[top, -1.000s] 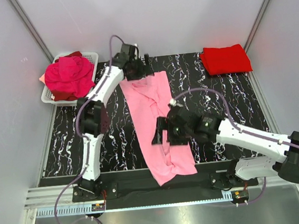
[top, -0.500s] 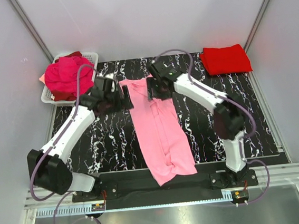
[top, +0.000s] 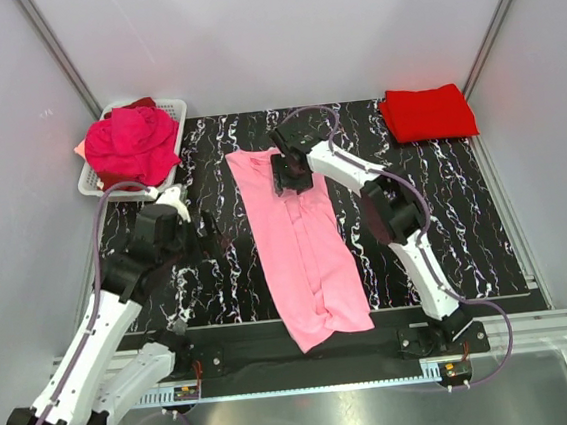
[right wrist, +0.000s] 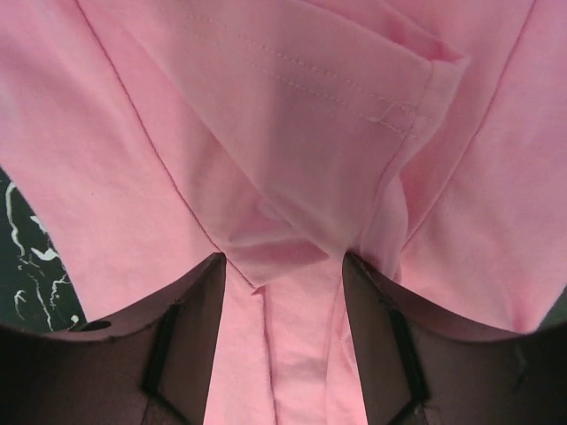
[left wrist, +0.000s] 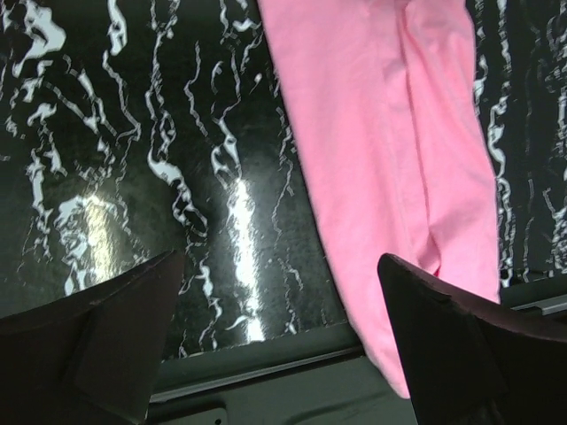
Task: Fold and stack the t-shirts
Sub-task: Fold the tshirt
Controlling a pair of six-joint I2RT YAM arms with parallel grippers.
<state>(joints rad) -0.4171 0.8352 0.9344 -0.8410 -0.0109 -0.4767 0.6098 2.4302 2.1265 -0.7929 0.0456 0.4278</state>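
A light pink t-shirt [top: 301, 236] lies lengthwise down the middle of the black marbled mat [top: 413, 200], folded into a narrow strip. My right gripper [top: 290, 177] presses down on its far end. In the right wrist view its jaws [right wrist: 283, 261] stand partly closed astride a raised fold of the pink t-shirt [right wrist: 283, 106], with cloth still lying in the gap. My left gripper [top: 200, 236] hovers wide open over bare mat left of the shirt, holding nothing; its view [left wrist: 279, 261] shows the pink t-shirt [left wrist: 381, 133] to the right.
A folded bright red t-shirt [top: 428, 112] sits at the mat's far right corner. A white mesh basket [top: 175, 106] at the far left holds a heap of magenta t-shirts [top: 132, 147]. The mat's near edge [left wrist: 266, 363] shows in my left wrist view.
My left arm has drawn back from the shirt's far left corner to the near left. My right gripper went from mid-shirt to the far end and its jaws have narrowed.
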